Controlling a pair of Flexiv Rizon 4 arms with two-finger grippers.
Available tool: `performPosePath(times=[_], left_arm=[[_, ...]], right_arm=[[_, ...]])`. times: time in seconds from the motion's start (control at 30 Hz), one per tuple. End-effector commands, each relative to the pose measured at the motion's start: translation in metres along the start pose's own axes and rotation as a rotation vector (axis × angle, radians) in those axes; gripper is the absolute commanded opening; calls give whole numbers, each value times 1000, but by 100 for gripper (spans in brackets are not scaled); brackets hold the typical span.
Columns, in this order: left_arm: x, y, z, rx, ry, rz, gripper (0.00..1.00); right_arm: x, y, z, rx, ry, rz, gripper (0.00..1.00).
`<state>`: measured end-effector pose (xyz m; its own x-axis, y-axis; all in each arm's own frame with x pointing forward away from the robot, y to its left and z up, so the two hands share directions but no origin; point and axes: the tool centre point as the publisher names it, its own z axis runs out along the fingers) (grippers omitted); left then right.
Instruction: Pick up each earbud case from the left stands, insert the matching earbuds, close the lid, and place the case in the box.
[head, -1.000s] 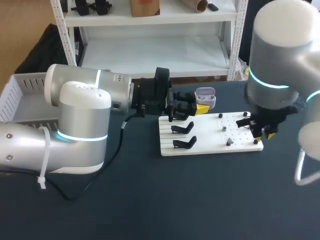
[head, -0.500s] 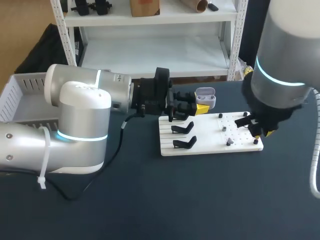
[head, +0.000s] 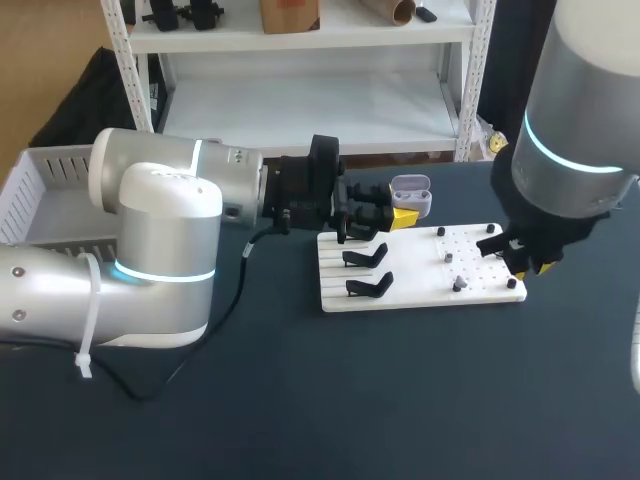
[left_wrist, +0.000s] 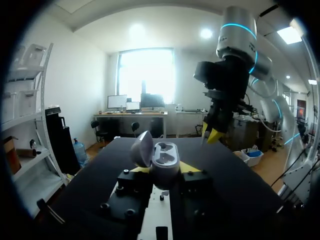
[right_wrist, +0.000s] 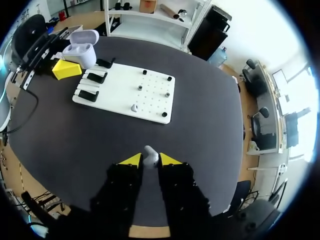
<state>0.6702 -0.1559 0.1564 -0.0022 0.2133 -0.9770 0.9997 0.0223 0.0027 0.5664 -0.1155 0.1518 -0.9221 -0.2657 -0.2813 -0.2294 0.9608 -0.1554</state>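
While the right hand (right_wrist: 145, 160) pinches one white earbud (right_wrist: 151, 155) over the tabletop (right_wrist: 200, 130), insertion pending: beyond, earbud case (left_wrist: 165, 162), lid open, wells apparently unfilled, clamped in left hand (left_wrist: 166, 171); closing and transfer to box (head: 40, 170) outstanding.

No writing, number, label or sign can be read anywhere on the counter (head: 300, 400). The white board (head: 412, 283) lying on it is plain. The open earbud case (head: 411, 193) just beyond the board shows no legible print.
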Motion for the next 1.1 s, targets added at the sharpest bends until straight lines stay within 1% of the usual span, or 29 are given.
performPosePath(times=[0.03, 0.07, 0.1, 0.17, 0.2, 0.27, 0.3, 0.33, 0.37, 0.4, 0.43, 0.47, 0.5, 0.63, 0.67, 0.77, 0.8, 0.87, 0.9, 0.97, 1.0, 1.03, 1.1], left_arm=[[1, -1, 0, -6, -4, 2, 0], [1, -1, 0, -6, -4, 2, 0], [1, -1, 0, -6, -4, 2, 0], [1, -1, 0, -6, -4, 2, 0], [1, -1, 0, -6, -4, 2, 0], [1, -1, 0, -6, -4, 2, 0], [1, -1, 0, -6, -4, 2, 0], [1, -1, 0, -6, -4, 2, 0], [1, -1, 0, -6, -4, 2, 0], [1, -1, 0, -6, -4, 2, 0], [1, -1, 0, -6, -4, 2, 0], [1, -1, 0, -6, -4, 2, 0], [1, -1, 0, -6, -4, 2, 0], [1, -1, 0, -6, -4, 2, 0], [1, -1, 0, -6, -4, 2, 0], [1, -1, 0, -6, -4, 2, 0], [1, -1, 0, -6, -4, 2, 0], [1, -1, 0, -6, -4, 2, 0], [1, -1, 0, -6, -4, 2, 0], [1, -1, 0, -6, -4, 2, 0], [1, -1, 0, -6, -4, 2, 0], [1, -1, 0, -6, -4, 2, 0], [1, -1, 0, -6, -4, 2, 0]], right_arm=[[2, 0, 0, 1, -5, 2, 0], [1, 3, -1, 52, 7, 16, 0], [-1, 7, -6, 31, -12, 44, 0], [-5, 12, -12, 51, 9, 120, 0], [-8, 15, -16, 48, -5, 152, 0], [-12, 21, -20, 61, 27, 234, 0], [-13, 26, -24, 50, 31, 265, 0], [-14, 30, -26, 70, 74, 307, 0], [-14, 33, -26, 81, 97, 315, 0], [-15, 37, -29, 57, 111, 388, 0], [-16, 39, -31, 79, 144, 411, 0], [-17, 42, -31, 98, 154, 445, 0], [-19, 43, -34, 71, 153, 492, 0], [-28, 51, -45, 93, 172, 597, 0], [-31, 53, -47, 80, 174, 623, 0], [-39, 59, -54, 80, 186, 672, 0], [-42, 61, -57, 65, 181, 668, 0], [-48, 65, -60, 93, 202, 668, 0], [-53, 68, -63, 92, 191, 649, 0], [-58, 72, -67, 97, 197, 647, 0], [-61, 74, -69, 96, 199, 625, 0], [-62, 75, -70, 120, 202, 640, 0], [-62, 75, -70, 120, 202, 640, 0]])
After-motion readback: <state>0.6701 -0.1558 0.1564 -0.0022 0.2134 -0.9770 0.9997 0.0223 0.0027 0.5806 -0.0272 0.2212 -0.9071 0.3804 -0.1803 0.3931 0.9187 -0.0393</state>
